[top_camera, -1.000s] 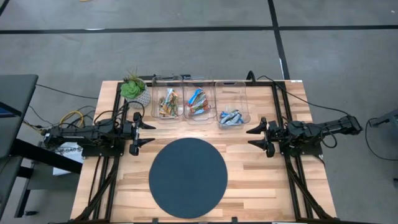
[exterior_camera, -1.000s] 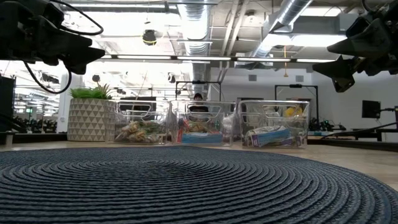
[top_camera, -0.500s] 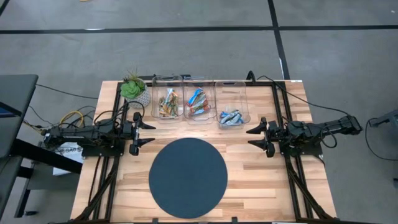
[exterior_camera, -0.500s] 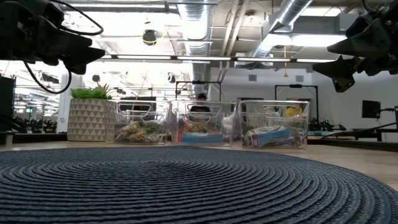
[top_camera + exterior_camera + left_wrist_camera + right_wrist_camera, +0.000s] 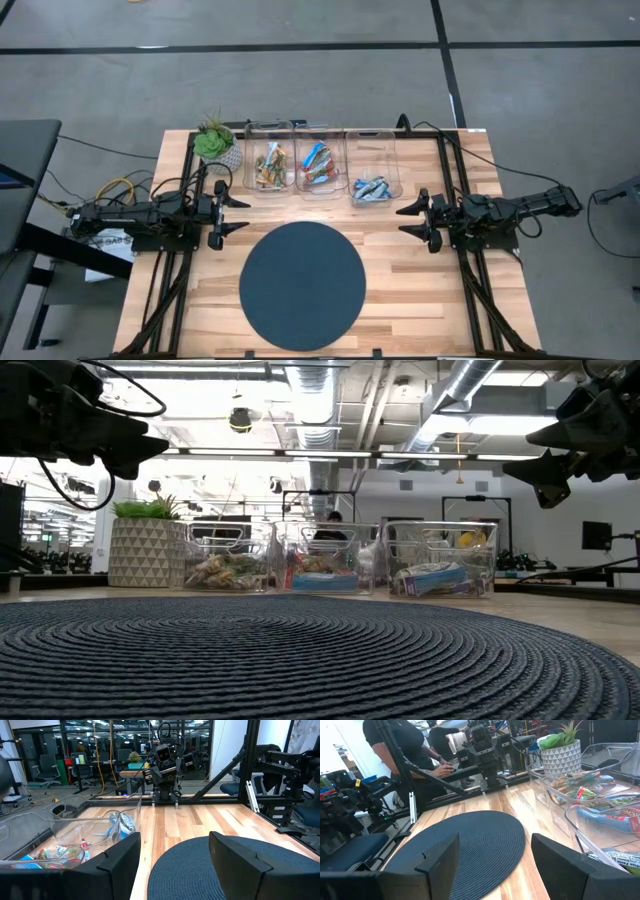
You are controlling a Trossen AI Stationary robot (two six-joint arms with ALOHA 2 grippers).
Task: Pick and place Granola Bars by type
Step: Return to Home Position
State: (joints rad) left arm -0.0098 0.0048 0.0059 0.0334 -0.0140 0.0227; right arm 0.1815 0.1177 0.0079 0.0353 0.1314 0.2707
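While the left hand (image 5: 240,214) and right hand (image 5: 402,221) are hovering with fingers partly open, empty, at the wooden worktop's (image 5: 410,295) sides, foil-wrapped granola bars (image 5: 318,166) are lying sorted in three clear plastic bins (image 5: 371,140) beyond the round dark woven mat (image 5: 302,285).

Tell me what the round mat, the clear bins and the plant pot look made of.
Round mat: woven cord or fibre, matte dark blue-grey, concentric ribs. Clear bins: probably glossy plastic; contents show through. Plant pot: likely ceramic or cement, matte white, triangle pattern.
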